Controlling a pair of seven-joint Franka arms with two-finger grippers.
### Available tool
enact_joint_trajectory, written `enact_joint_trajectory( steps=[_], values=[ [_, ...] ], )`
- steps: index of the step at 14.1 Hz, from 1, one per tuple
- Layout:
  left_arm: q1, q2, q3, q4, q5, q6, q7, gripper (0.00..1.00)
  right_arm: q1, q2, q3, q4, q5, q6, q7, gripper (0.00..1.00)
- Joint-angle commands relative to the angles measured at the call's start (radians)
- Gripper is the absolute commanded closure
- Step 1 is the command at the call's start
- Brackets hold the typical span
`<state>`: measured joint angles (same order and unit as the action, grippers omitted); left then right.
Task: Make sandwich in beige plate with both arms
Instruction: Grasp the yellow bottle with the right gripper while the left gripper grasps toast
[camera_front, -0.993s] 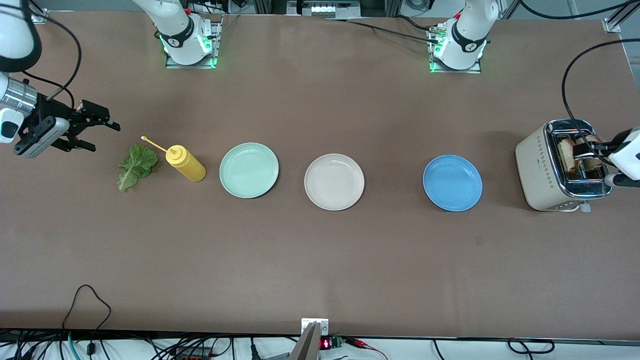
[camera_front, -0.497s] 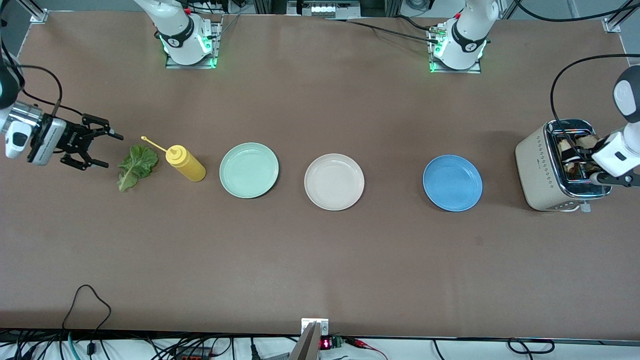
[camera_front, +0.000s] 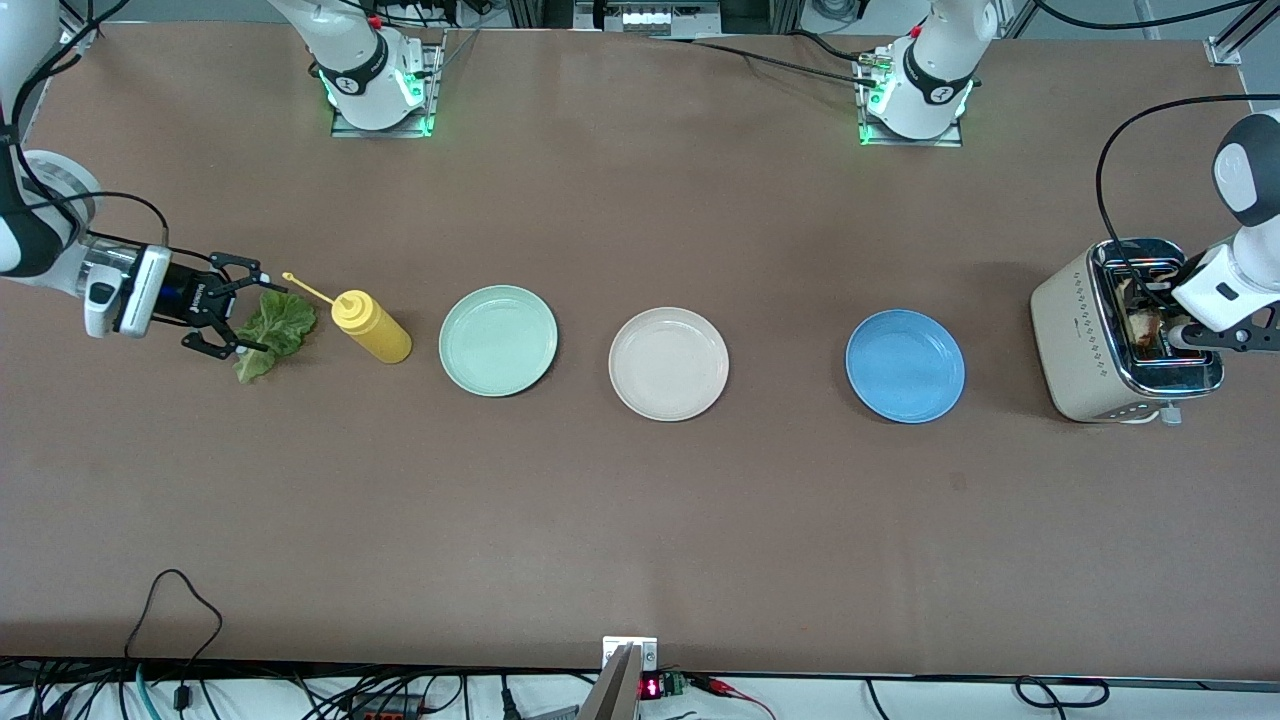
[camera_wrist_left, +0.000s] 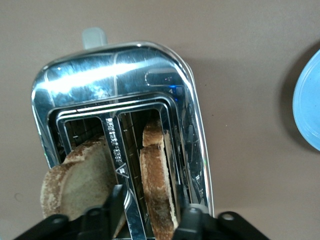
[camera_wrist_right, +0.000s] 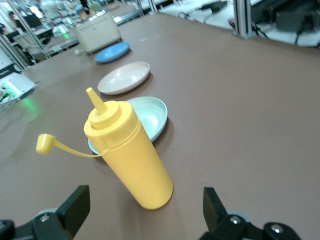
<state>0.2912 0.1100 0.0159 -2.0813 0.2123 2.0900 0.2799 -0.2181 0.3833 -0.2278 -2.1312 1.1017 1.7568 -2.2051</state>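
Two slices of toasted bread stand in the toaster (camera_front: 1085, 340). My left gripper (camera_wrist_left: 151, 205) is down at the toaster's top (camera_front: 1160, 325), open, with its fingers either side of one slice (camera_wrist_left: 157, 185); a gap shows between one finger and that slice. The other slice (camera_wrist_left: 75, 185) leans in the neighbouring slot. The green lettuce leaf (camera_front: 278, 328) lies flat near the right arm's end of the table. My right gripper (camera_front: 250, 318) is still well above the leaf's edge, open and empty (camera_wrist_right: 145, 210). The beige plate (camera_front: 668, 363) sits empty mid-table.
A yellow squeeze bottle (camera_front: 372, 327) stands beside the lettuce, straight ahead of the right gripper (camera_wrist_right: 130, 160). A mint-green plate (camera_front: 498, 340) lies between bottle and beige plate. A blue plate (camera_front: 905, 366) lies between beige plate and toaster.
My right gripper has come down and moved toward the lettuce but is still well above the leaf. My left gripper has sunk lower onto the toaster, around a bread slice.
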Motion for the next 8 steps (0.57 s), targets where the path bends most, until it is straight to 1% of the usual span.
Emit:
enact_joint_trajectory(
  steps=[1,2,3,4,6,8],
  values=[
    [0.01,-0.026,-0.008,-0.019,0.016,-0.025,0.012,0.78,-0.018,0.072,0.01,0.02,0.075,-0.083,-0.137,0.0],
    [0.01,-0.026,-0.01,-0.017,0.016,-0.036,0.007,0.87,-0.018,0.103,0.01,0.02,0.105,-0.114,-0.18,0.0],
    [0.01,-0.027,-0.013,-0.013,0.016,-0.041,0.007,0.94,-0.018,0.129,0.01,0.02,0.136,-0.135,-0.211,0.0],
    [0.01,-0.029,-0.016,-0.005,0.016,-0.056,0.007,0.98,-0.018,0.155,0.01,0.02,0.159,-0.148,-0.249,0.0],
    [0.008,-0.029,-0.017,0.035,0.018,-0.103,0.015,0.99,-0.017,0.181,0.012,0.02,0.173,-0.158,-0.298,0.0],
    [0.006,-0.029,-0.022,0.102,0.018,-0.19,0.015,0.99,-0.014,0.207,0.013,0.022,0.204,-0.168,-0.344,0.0]
  ],
)
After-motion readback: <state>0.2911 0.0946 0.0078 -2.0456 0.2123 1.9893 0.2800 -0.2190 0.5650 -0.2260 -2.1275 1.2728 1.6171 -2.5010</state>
